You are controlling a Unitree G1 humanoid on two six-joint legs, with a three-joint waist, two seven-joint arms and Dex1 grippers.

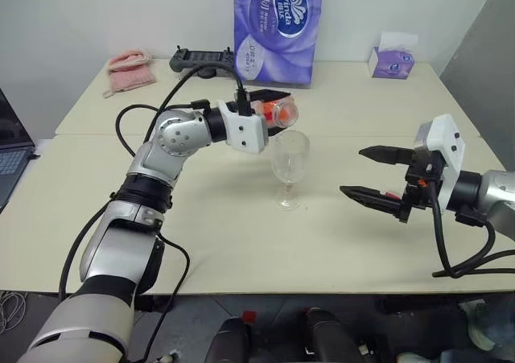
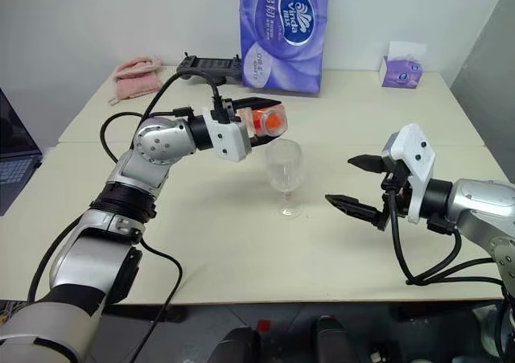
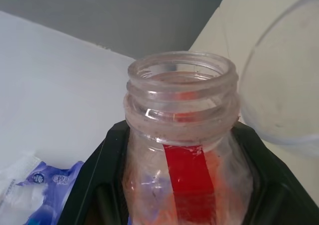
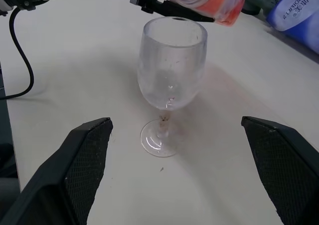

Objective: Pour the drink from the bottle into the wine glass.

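Left wrist view puts your left gripper clamped on the small clear plastic bottle, uncapped and lying level, orange-red drink inside; beyond its mouth, slightly lower, stands the empty clear stemmed wine glass. Tip before centring and you'll spill outside. Your right gripper waits spread wide.

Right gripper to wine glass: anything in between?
Nothing. In the right wrist view, bare table runs from the open right gripper to the wine glass. The left eye view shows the same gap.
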